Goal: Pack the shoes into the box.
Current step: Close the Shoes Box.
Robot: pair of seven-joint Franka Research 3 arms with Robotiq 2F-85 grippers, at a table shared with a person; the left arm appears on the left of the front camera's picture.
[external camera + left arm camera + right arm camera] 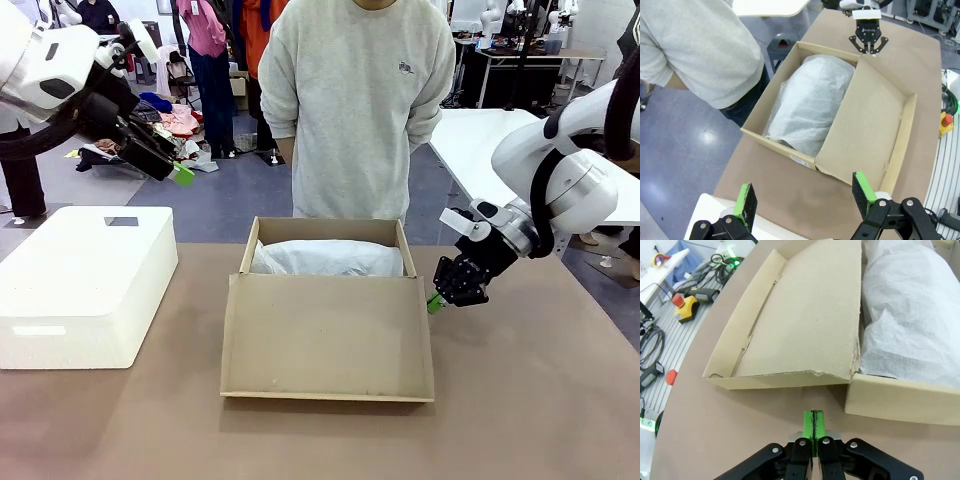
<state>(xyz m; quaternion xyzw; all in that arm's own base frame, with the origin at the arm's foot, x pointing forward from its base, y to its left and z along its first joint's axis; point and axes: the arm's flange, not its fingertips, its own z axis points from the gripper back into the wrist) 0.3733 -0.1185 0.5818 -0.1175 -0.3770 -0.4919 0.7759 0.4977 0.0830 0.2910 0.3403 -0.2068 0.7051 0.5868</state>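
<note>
Front view: the lid (330, 340) of the box (322, 231) slopes down from the box rim to the counter (520, 420), open toward the camera. Behind it the box body holds a mound of white tissue (325, 258). The shoes are not to be seen, and whether they lie under the tissue cannot be told. The right fingers (435, 303) are clenched on nothing, low and just beside the lid's right hinge corner. A push from there could slide the light box toward the white block (80, 280), or crease the flap rather than lift it. The left fingers (178, 172) hang high at the left, well apart from everything. A person (355, 100) stands just behind the box, so a lid swung up and over would travel toward them.

Left wrist view: the left fingers (804, 195) are spread wide, released and empty, above the counter near one end of the box. The tissue (810, 100) mounds up about to the rim, so I judge the lid may catch on it or spring back open.

Right wrist view: the right fingers (814, 432) are pressed together, pointing at the corner where the lid (805, 315) meets the box wall (900, 397). The cardboard edge there looks ragged, and prying at it could tear the hinge.
</note>
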